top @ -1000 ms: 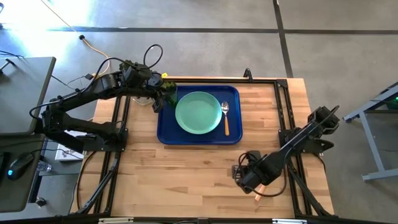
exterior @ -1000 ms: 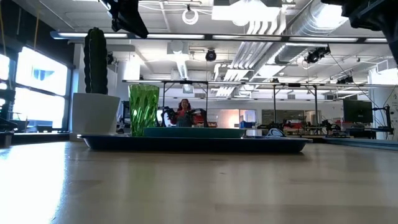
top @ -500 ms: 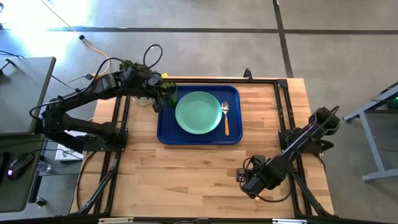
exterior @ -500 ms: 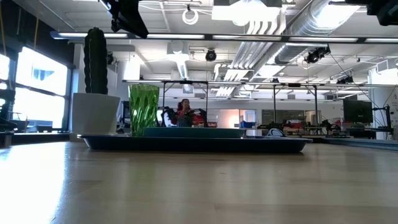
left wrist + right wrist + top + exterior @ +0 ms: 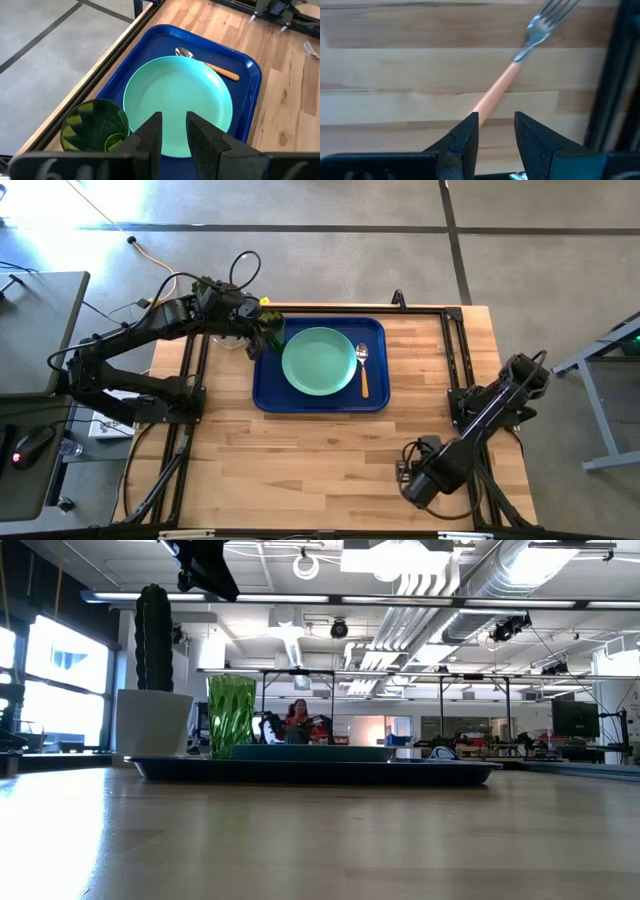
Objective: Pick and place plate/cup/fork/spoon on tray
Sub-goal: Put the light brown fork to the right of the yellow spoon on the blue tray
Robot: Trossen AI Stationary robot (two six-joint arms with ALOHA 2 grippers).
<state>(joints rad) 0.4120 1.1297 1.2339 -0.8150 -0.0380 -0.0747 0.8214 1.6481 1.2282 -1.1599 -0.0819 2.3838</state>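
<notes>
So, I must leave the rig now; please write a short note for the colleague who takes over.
Left gripper: open, hovering above the cup at the tray's corner.
Right gripper: open, empty, over the fork near the table's right front edge.
On the tray: plate, cup, and spoon beside the plate.
Done: plate, cup, spoon.
Left: grasp the fork from the bare table and put it on the tray.

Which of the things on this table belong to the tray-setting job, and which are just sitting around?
Part of the job:
tray
plate
cup
spoon
fork, on the table below the right hand

Just sitting around:
cactus in its white pot
</notes>
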